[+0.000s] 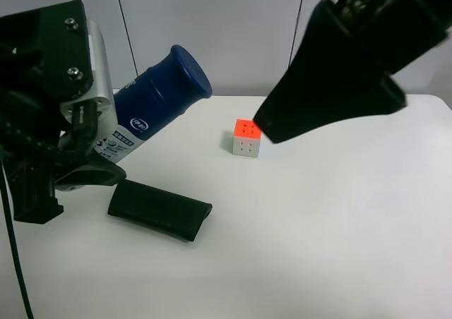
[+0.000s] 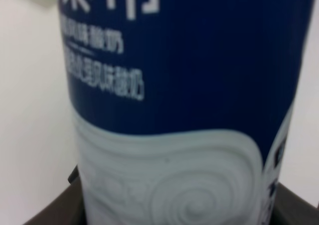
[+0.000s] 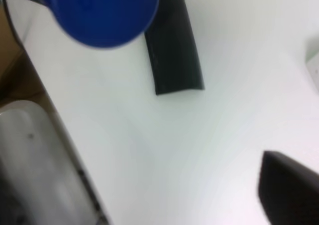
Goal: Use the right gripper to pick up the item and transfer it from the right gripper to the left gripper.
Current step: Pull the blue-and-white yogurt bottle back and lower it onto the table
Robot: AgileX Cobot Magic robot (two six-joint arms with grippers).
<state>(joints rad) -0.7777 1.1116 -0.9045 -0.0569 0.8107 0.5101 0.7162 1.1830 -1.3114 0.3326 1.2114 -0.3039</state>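
The bottle [image 1: 166, 93], white with a blue label and a dark blue cap, is tilted in the air with its cap pointing up and to the right. The left gripper [image 1: 92, 146], with its grey side plate, is shut on the bottle's white lower end, at the exterior high view's left. The left wrist view shows the bottle [image 2: 174, 110] close up between dark fingers [image 2: 294, 207]. The right gripper [image 1: 272, 125] hangs at the upper right, apart from the bottle and empty. In the right wrist view the cap [image 3: 104, 11] lies ahead and one finger [image 3: 289, 195] shows.
An orange-and-white cube [image 1: 246, 137] stands mid-table under the right gripper's tip. A flat dark case [image 1: 159, 209] lies on the white table [image 1: 318, 248] below the bottle, and also shows in the right wrist view [image 3: 174, 51]. The table's edge [image 3: 55, 120] runs along one side there.
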